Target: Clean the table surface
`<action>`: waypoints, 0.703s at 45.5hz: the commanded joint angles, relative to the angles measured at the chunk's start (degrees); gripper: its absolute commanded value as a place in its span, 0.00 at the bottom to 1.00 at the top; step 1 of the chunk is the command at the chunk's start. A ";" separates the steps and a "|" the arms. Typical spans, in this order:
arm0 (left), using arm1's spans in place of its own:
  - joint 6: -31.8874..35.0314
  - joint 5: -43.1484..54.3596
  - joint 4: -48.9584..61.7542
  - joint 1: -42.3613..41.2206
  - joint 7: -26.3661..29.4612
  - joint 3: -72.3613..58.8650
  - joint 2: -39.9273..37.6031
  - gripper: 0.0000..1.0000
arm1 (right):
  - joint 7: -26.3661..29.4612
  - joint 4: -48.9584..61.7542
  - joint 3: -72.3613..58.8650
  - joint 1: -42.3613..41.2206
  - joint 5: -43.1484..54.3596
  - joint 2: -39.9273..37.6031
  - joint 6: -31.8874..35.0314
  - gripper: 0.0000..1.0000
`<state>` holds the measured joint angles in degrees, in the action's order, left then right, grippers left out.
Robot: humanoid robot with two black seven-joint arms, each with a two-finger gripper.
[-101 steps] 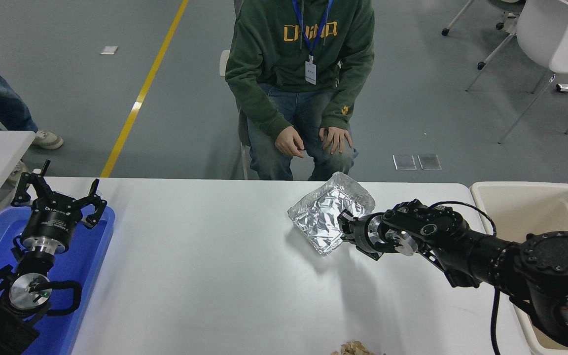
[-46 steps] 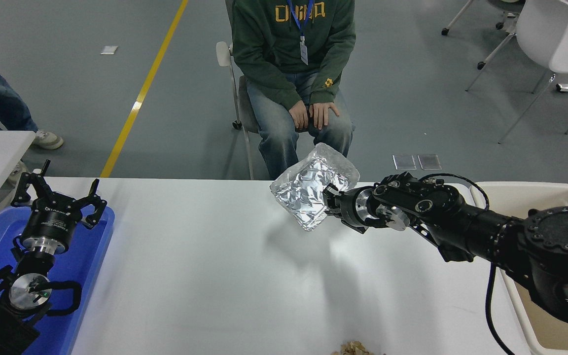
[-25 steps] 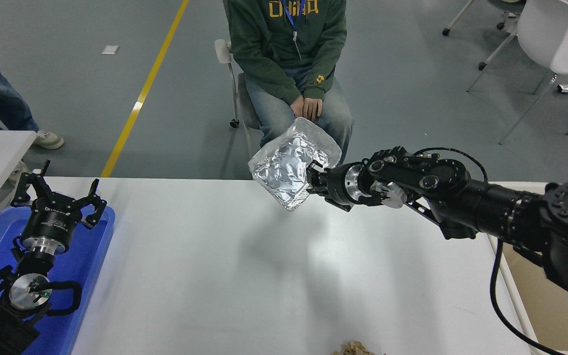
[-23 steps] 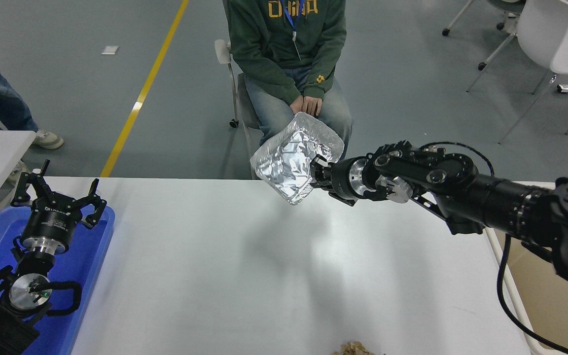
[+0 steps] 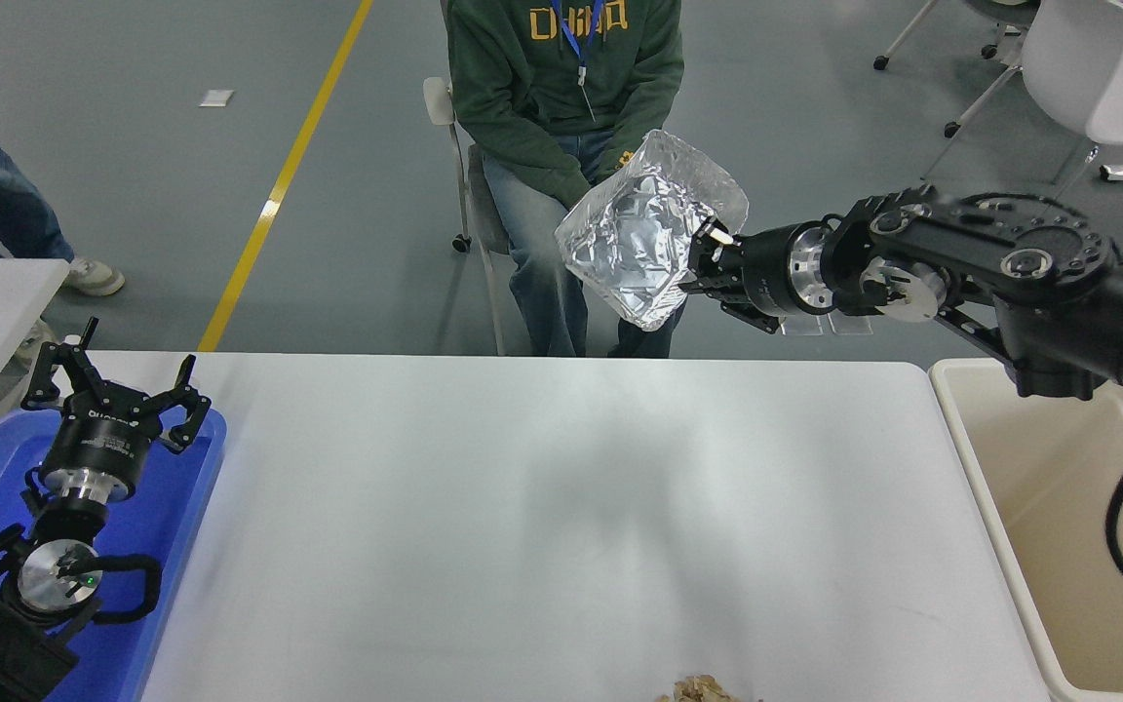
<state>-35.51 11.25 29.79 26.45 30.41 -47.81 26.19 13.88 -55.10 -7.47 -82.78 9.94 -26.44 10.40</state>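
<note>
The right hand [image 5: 708, 261] pinches the rim of a shiny foil tray [image 5: 647, 229], tilted, high above the tabletop [image 5: 542, 526]. The left hand [image 5: 113, 395] sits open over the tabletop's left end.

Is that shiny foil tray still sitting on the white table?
No, the foil tray is held in the air by the right gripper, above the table surface near its far edge.
</note>
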 commanded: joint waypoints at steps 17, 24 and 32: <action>0.00 0.00 0.00 0.00 0.00 0.00 0.00 1.00 | 0.45 -9.23 0.36 -3.01 -0.01 -7.49 1.03 0.00; -0.09 0.00 0.00 0.00 0.00 0.00 0.00 1.00 | 0.45 -9.23 0.36 -2.92 -0.01 -7.31 1.03 0.00; 0.00 0.00 0.00 0.00 0.00 0.00 0.00 1.00 | 0.36 -8.88 -0.43 -2.39 0.16 -7.31 1.03 0.00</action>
<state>-35.51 11.25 29.79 26.46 30.41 -47.81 26.19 14.28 -63.82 -7.13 -85.52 9.93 -33.52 11.41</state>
